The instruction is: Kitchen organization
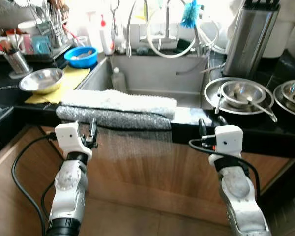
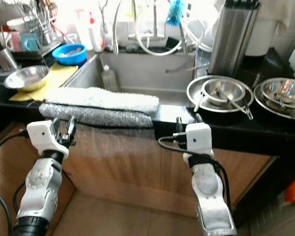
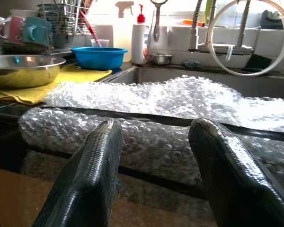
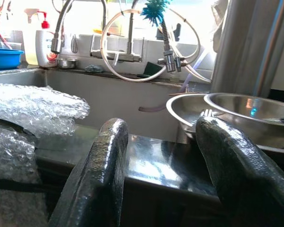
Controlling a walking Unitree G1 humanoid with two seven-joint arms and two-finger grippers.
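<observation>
Bubble wrap (image 1: 119, 105) is draping over the sink's front edge at 12 o'clock from the left gripper (image 3: 154, 156), which is gaping open, empty. The right gripper (image 4: 163, 156) is likewise hovering open, empty, facing steel bowls (image 4: 236, 111) at 1 o'clock.

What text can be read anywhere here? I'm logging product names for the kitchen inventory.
None can be read.
The pump bottle with the red top: its label is too blurred.
The white spray bottle: washed out by backlight.
The mugs in the dish rack: no legible print.

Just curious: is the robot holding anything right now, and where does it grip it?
Nothing. The left gripper and right gripper are open and empty.
</observation>
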